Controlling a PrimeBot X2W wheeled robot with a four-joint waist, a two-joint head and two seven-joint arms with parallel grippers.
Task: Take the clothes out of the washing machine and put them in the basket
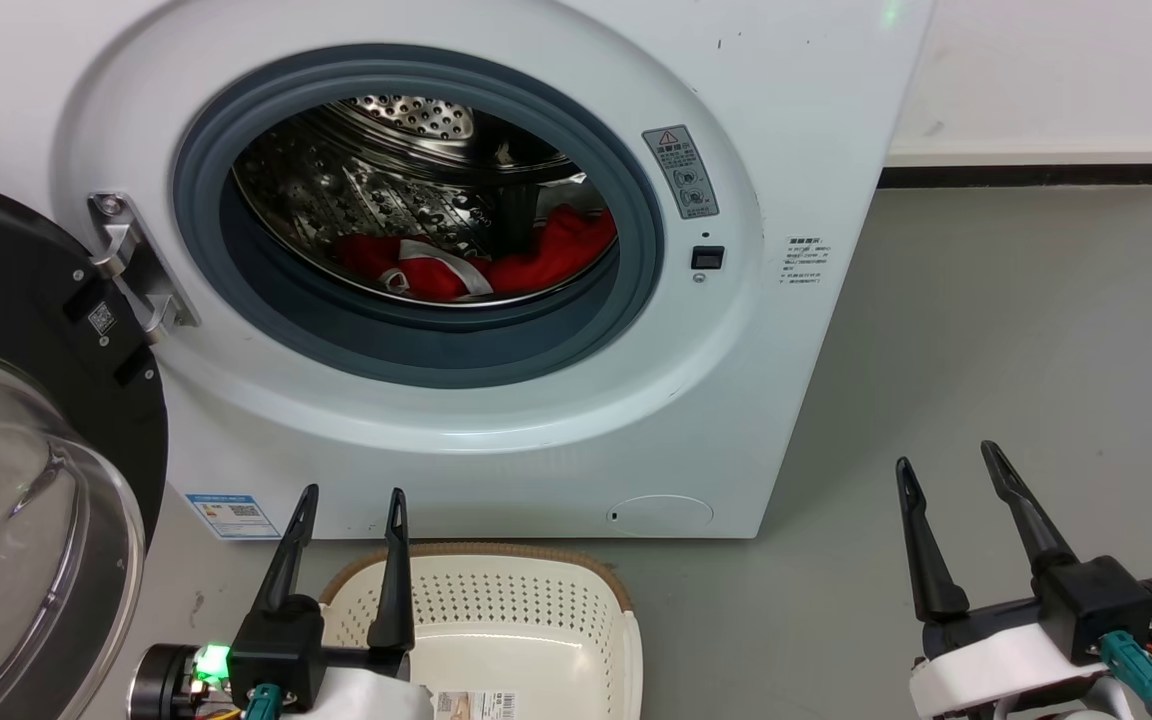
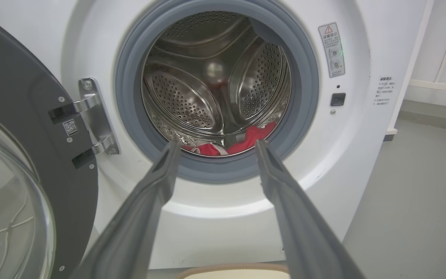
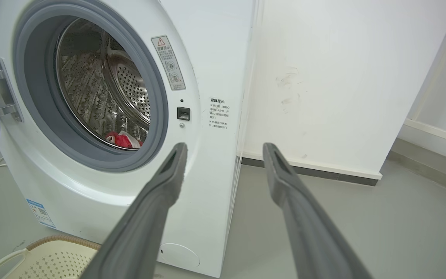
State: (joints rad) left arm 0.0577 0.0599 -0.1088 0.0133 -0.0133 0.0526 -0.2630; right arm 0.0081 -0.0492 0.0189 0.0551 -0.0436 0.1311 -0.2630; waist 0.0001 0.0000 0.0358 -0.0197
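Both left claw (image 1: 354, 491) and right claw (image 1: 946, 454) gape empty; washing machine rim (image 1: 416, 345) partly hides clothes (image 1: 546, 262).

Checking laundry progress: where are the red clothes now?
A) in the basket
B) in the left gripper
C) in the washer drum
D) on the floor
C: the clothes lie low inside the washing machine drum; the visible part of the basket shows no red fabric.

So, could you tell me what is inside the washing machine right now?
Red clothes with white trim lie on the drum floor of the washing machine; the grey seal hides their lower part.
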